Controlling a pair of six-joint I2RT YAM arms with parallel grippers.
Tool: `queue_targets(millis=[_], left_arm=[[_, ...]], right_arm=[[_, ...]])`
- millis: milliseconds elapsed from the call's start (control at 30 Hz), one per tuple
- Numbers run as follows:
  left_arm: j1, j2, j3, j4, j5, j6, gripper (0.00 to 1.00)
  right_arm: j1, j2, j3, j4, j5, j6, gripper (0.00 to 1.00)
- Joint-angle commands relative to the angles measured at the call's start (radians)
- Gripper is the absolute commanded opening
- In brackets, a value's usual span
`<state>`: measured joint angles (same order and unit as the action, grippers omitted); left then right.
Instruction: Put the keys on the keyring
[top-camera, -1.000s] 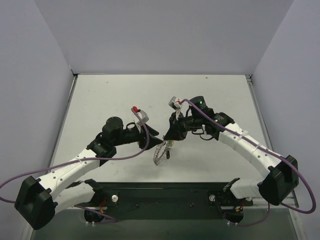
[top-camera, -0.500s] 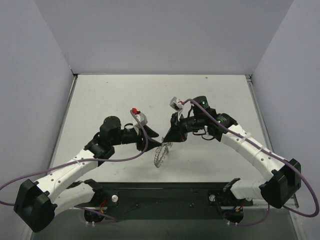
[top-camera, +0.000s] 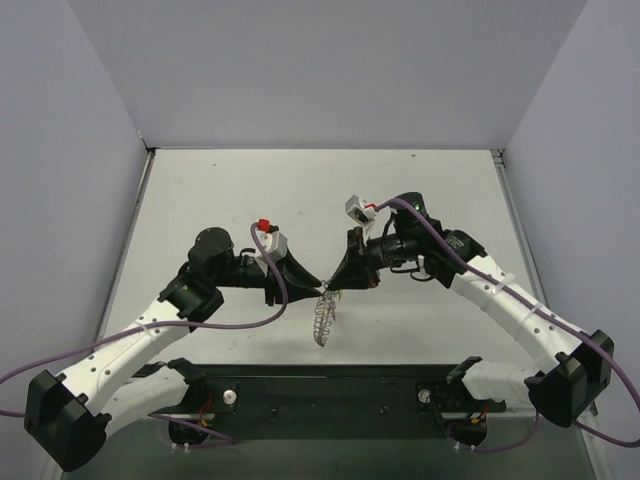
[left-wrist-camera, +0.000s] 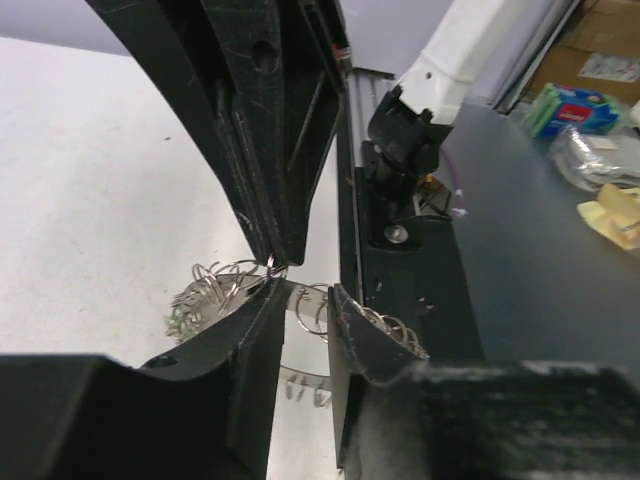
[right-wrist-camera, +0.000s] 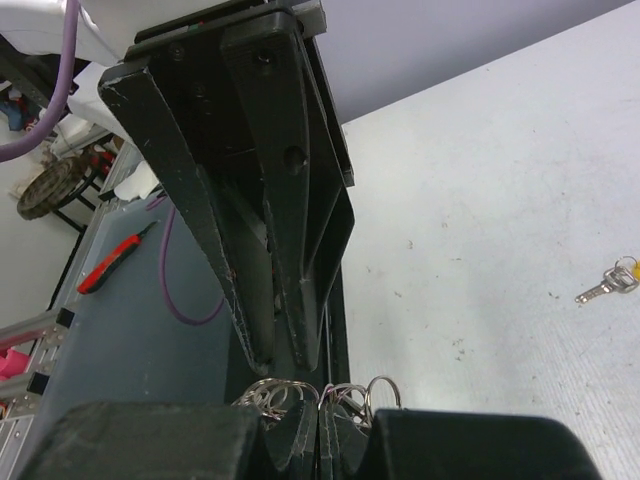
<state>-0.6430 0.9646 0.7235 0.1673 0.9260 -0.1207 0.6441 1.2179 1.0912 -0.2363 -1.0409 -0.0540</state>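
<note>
- Logged both arms reaching inward over the table (top-camera: 200, 200), tips almost nose to nose near its middle, toward the near edge.
- Found right gripper (top-camera: 337, 285) pinched tight on the keyring (top-camera: 321, 318); fingers pressed together, silvery coils bulging out beside the tips in the right wrist view.
- Saw the keyring dangling from that pinch, held up at the top, lower loops drooping toward the table below the two tips; cannot tell whether the bottom touches the surface.
- Found left gripper (top-camera: 316, 285) with jaws partly apart, a clear gap showing between the fingers in the left wrist view.
- Spotted a few ring coils lying inside that gap; cannot tell whether either pad touches the wire.
- Noted one small key (right-wrist-camera: 607, 284) flat on the table, well apart from both grippers, caught in the right wrist view; head colour too small to call.
</note>
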Motion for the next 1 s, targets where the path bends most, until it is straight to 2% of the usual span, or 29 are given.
queue_targets(millis=[0,200,367,967], left_arm=[[0.009,-0.009,0.053,0.028,0.111,-0.02,0.29],[0.009,0.003,0.063,-0.011,0.082,-0.014,0.29],[0.009,0.026,0.051,0.07,0.08,-0.054,0.31],[0.009,0.103,0.085,0.127,0.099,-0.083,0.32]], right_arm=[[0.005,-0.057,0.044,0.046,-0.085,-0.014,0.0],[0.005,-0.066,0.047,0.048,-0.09,-0.012,0.0],[0.005,-0.07,0.047,0.051,-0.096,-0.009,0.0],[0.006,-0.063,0.045,0.055,-0.091,-0.003,0.0]])
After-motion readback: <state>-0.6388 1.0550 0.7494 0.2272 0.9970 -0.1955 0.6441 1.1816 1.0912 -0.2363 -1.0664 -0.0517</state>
